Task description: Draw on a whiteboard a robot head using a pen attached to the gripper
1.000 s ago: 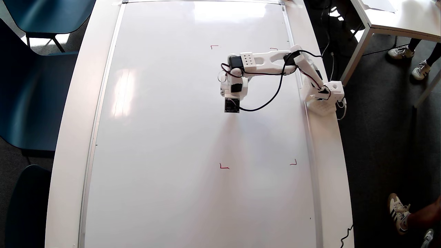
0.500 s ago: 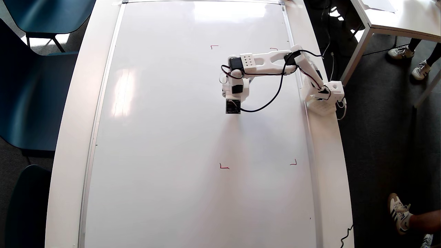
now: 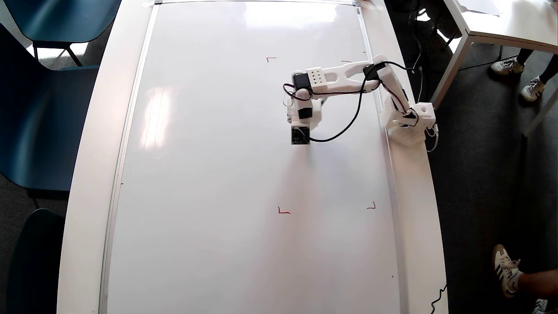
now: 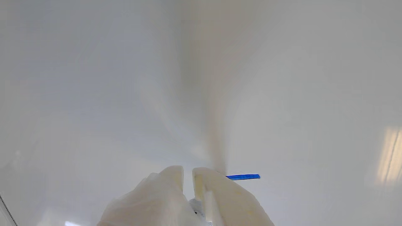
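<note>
My tool [image 4: 187, 171] points down at the whiteboard [image 3: 209, 174], its two white fingers [image 4: 171, 179] nearly together with only a thin slit between them; I cannot tell whether they clamp the pen. In the wrist view a short blue stroke [image 4: 243, 177] lies on the board just right of the fingertips. From overhead, the tool [image 3: 301, 114] sits in the board's far right part, between red corner marks [image 3: 271, 58].

**Two cameras, high and close**

The overhead view looks straight down from high up, taking in most of the whiteboard [image 3: 244, 174] and the desk [image 3: 93, 152] edges. The wrist view sits close, facing past the jaws. Both share the board's white surface.
</note>
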Available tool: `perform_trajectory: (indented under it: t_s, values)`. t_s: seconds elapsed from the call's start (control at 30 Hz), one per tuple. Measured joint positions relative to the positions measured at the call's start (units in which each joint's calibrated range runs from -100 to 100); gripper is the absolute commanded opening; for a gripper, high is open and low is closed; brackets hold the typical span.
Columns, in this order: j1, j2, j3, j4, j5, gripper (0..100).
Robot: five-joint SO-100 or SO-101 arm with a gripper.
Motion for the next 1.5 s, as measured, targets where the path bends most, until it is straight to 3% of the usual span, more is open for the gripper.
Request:
perform_trajectory:
  t_s: [0.9, 1.5]
  values:
    - [1.43, -17.37, 26.95, -0.08, -0.53, 1]
    - [1.66, -22.36, 40.02, -7.43, 1.59, 1]
